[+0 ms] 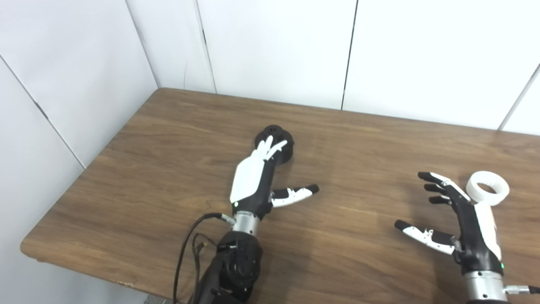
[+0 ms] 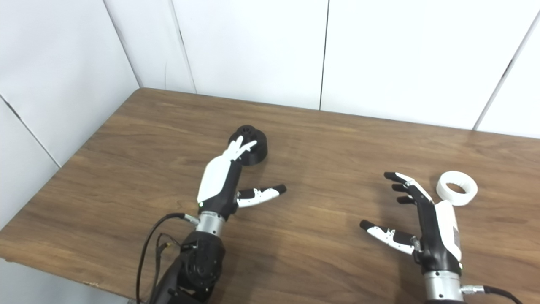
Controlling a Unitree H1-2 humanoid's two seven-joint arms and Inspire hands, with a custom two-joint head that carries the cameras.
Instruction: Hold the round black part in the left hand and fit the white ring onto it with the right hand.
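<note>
The round black part [image 1: 276, 139] sits on the wooden table [image 1: 168, 139] near its middle; it also shows in the right eye view [image 2: 251, 143]. My left hand [image 1: 257, 177] is open, its fingers reaching over the near side of the black part and its thumb spread to the right. I cannot tell whether the fingers touch the part. The white ring [image 1: 487, 188] lies flat at the right, also in the right eye view [image 2: 457, 188]. My right hand [image 1: 455, 215] is open and empty, just left of the ring and apart from it.
White wall panels [image 1: 274, 46] stand behind the table and along its left side. The table's front edge [image 1: 105, 276] runs close to my arms. A black cable [image 1: 185, 249] loops beside the left wrist.
</note>
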